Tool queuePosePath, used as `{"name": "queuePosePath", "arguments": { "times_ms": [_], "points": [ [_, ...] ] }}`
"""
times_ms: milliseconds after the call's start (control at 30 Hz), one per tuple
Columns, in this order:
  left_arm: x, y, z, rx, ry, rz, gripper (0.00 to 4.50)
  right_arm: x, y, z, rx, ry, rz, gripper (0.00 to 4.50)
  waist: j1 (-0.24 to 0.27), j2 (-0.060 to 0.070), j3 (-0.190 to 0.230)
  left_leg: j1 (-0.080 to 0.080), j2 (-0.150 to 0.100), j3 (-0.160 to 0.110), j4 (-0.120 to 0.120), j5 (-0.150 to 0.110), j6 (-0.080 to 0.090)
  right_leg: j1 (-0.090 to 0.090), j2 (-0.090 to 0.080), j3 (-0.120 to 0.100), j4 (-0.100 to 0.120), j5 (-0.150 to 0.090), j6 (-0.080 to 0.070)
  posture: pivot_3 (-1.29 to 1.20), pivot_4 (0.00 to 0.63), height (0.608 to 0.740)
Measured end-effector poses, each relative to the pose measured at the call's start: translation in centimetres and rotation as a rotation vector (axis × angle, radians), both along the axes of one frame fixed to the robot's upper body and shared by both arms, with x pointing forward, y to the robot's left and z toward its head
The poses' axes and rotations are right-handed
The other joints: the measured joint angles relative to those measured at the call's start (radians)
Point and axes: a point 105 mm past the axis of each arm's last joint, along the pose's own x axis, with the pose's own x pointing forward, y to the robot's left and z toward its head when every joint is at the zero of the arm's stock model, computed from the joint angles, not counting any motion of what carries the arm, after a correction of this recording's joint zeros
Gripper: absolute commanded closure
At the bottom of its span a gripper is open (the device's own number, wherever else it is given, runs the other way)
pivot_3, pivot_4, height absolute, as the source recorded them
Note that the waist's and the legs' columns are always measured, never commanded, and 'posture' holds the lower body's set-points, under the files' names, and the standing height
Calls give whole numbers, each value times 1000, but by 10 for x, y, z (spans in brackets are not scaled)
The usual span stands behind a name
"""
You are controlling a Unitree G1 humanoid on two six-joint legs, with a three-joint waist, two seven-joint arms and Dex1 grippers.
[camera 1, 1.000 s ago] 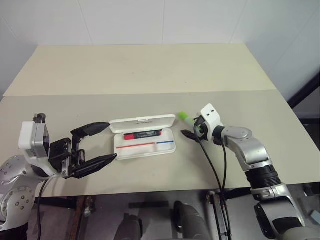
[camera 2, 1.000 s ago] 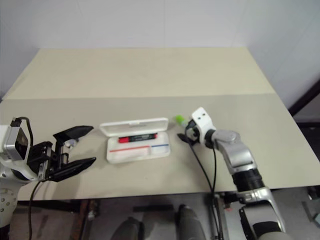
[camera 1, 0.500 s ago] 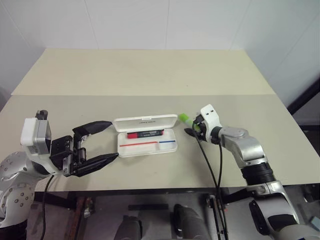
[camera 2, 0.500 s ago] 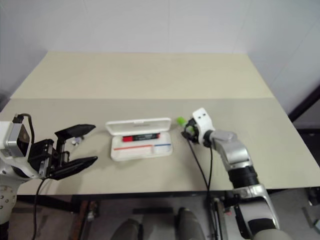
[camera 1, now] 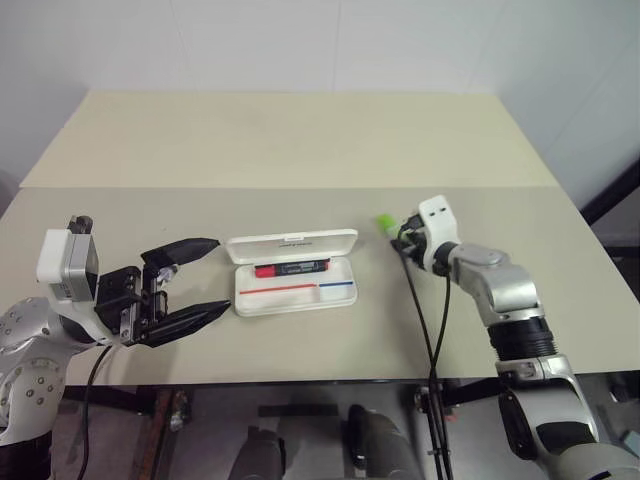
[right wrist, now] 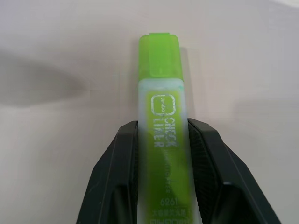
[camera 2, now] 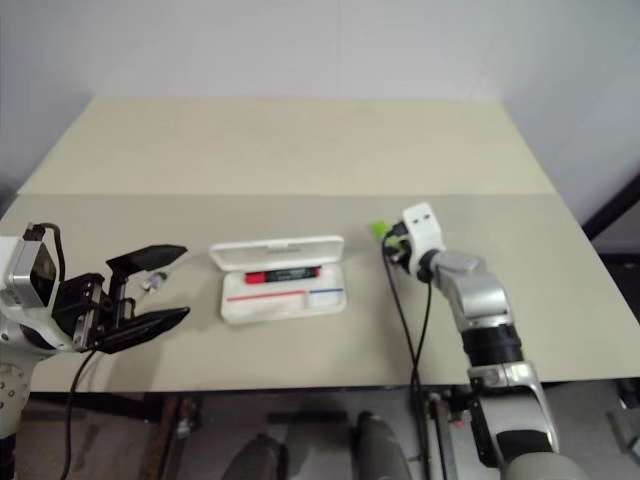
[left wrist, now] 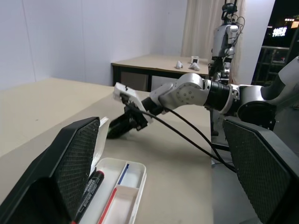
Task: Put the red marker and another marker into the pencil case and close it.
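- The flat white hard-plastic pencil case (camera 1: 295,273) lies open on the beige worktop (camera 1: 300,150), lid folded back, red and blue stripes showing inside.
- The slim dark-barrelled marker with a red end (camera 1: 290,268) lies inside the case, along the hinge side.
- To the right of the case, the right pincer (camera 1: 403,238) is clamped on the chunky lime-green highlighter (right wrist: 162,116); its green cap pokes out beyond the black fingers (right wrist: 114,172) towards the case.
- To the left of the case, the left pincer (camera 1: 205,277) hangs with its jaws wide, holding nothing.
- White lettering on the highlighter's barrel reads "CHECK LINER"; the lid's small dark lettering is too small to read.
- Plain white walls back the worktop.
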Motion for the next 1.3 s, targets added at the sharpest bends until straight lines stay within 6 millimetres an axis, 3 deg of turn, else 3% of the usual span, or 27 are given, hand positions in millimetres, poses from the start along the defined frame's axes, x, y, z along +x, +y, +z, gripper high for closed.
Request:
{"name": "queuePosePath", "arguments": {
  "times_ms": [33, 200, 400, 633, 733, 867, 1033, 1300],
  "points": [
    [0, 0, 0, 0, 0, 1, 0, 2, -1, 9, 13, -27, -5, 3381, -1, 0, 0, -5, 0, 1, 0, 0, 0, -8, 0, 1, 5, 8, 13, 0, 150, 740],
    [2, 2, 1, -2, -5, 0, 0, 7, 12, 72, 84, -251, 36, 3381, -14, 3, 2, -20, 1, 2, -5, 0, -1, -30, 1, 1, 7, 6, 10, 0, 150, 740],
    [1, 3, -2, 1, -3, -7, 0, -11, 39, 121, 183, -411, 186, 3381, -14, 4, 2, -21, 0, 4, -4, -1, -1, -28, 0, 1, 3, 7, 12, 0, 150, 740],
    [-6, 10, -8, 6, 8, 6, 0, -74, 87, 172, 267, -452, 592, 3381, -10, 5, 3, -20, 1, 3, -4, -1, 0, -28, 0, 0, 3, 6, 12, 0, 150, 740],
    [-11, 16, -10, 11, 4, 19, 0, -107, 96, 163, 193, -348, 786, 3381, -3, 5, 3, -21, 1, 3, -4, -2, 0, -28, 0, 0, 2, 6, 12, 0, 150, 740],
    [-20, 26, -14, 25, 1, 25, 0, -135, 97, 133, 67, -165, 955, 3381, 0, 4, 3, -20, 0, 3, -3, -2, 0, -27, 0, 0, 2, 6, 12, 0, 150, 740],
    [-25, 50, -18, 43, 22, 63, 0, -145, 100, 98, -41, -16, 1045, 3381, -4, 4, 3, -18, 1, 5, -1, -2, 0, -26, 1, 0, 1, 6, 10, 0, 150, 740],
    [-32, 74, -32, 45, 29, 120, 0, -155, 135, 61, -144, 26, 1166, 3381, -2, 3, 2, -17, 1, 4, 0, -2, 0, -27, 1, 0, 3, 5, 10, 0, 150, 740]
  ]
}}
